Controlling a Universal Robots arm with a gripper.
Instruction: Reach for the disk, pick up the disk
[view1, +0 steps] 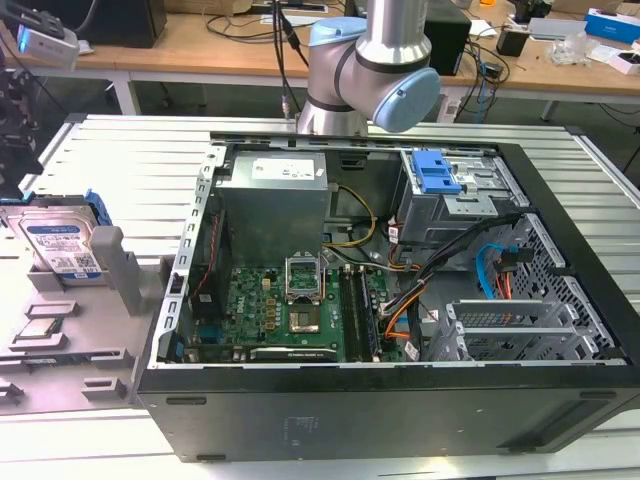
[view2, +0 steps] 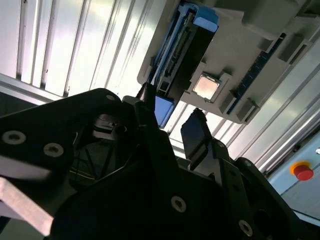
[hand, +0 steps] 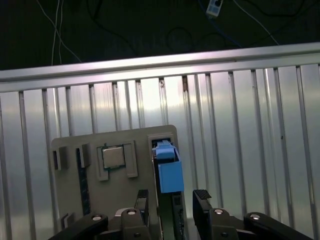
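Note:
The disk (view1: 62, 243) is a silver drive with a white-and-blue label in a blue caddy. It stands tilted in a slot of a grey holder (view1: 118, 268) at the exterior view's left. In the first wrist view the disk (hand: 169, 172) is seen edge-on from above. My gripper (hand: 172, 199) is open there, with one black finger (hand: 142, 200) on each side of the disk's near end and a gap to the caddy. In the second wrist view the gripper (view2: 172, 117) hangs just over the disk (view2: 181, 52), and a blue corner shows between the fingers.
The holder (hand: 125, 137) also carries a square processor chip (hand: 114, 157). It lies on a ribbed metal table (hand: 240, 125). An open computer case (view1: 380, 300) fills the exterior view's middle and right. A red stop button (view2: 303, 171) sits on the table's side.

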